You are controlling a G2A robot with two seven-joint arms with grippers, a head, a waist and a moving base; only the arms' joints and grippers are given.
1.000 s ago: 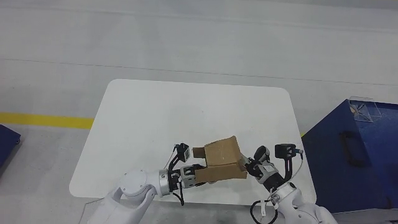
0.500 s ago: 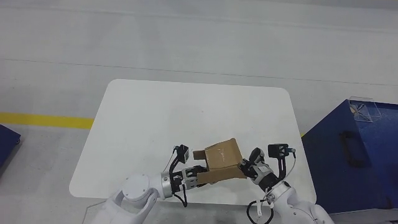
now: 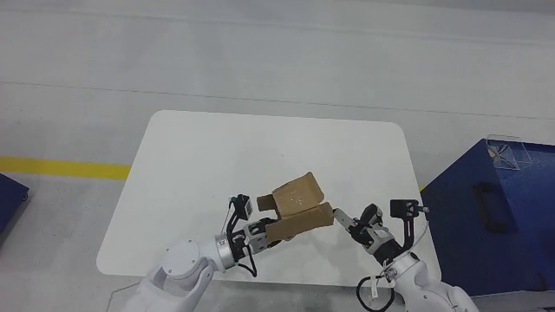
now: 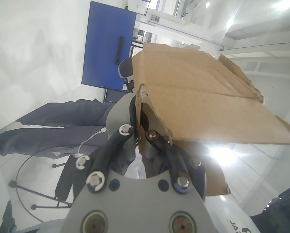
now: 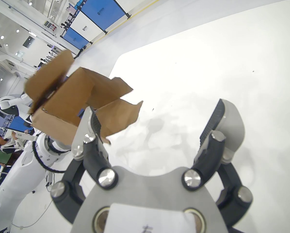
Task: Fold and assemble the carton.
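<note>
Cardboard carton (image 3: 295, 206) hangs tilted, clamped by the left gripper (image 3: 263, 229) alone. Right gripper (image 5: 157, 110) has let go and backed off, fingers spread apart, so the folding is unfinished.

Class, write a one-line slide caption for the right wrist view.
Open right gripper faces the half-folded carton, gripped by the left gripper above the white table.
</note>
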